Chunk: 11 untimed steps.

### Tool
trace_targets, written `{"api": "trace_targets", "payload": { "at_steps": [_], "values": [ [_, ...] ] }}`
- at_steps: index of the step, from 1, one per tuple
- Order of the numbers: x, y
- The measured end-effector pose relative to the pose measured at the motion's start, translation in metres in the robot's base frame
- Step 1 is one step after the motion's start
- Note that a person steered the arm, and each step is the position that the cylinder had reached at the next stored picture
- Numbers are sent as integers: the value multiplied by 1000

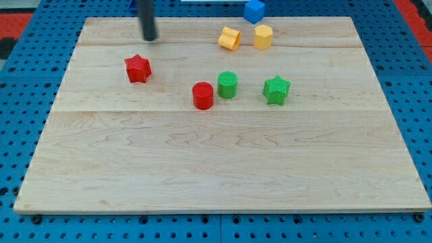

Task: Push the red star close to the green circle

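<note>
The red star (pixel 138 69) lies on the wooden board's upper left part. The green circle (pixel 227 85) stands right of the board's middle, well to the star's right. A red round block (pixel 202 95) touches or nearly touches the green circle on its left, between the star and the circle. My tip (pixel 149 38) is near the view's top, just above and slightly right of the red star, apart from it.
A green star (pixel 276 90) lies right of the green circle. Two yellow blocks (pixel 229 38) (pixel 263 37) sit near the board's top. A blue block (pixel 254 11) sits at the top edge. The board (pixel 216 162) lies on a blue pegboard.
</note>
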<state>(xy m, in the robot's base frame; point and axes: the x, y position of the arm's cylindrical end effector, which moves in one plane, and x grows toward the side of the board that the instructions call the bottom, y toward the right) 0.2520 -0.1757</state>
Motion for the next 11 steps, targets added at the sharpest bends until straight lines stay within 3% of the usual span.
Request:
{"api": "trace_targets", "payload": {
  "at_steps": [1,3,4,7,8,9,10,11],
  "values": [
    [23,-20],
    [82,114],
    [84,148],
    [56,113],
    [67,13],
    [106,10],
    [135,143],
    [155,210]
  ]
}}
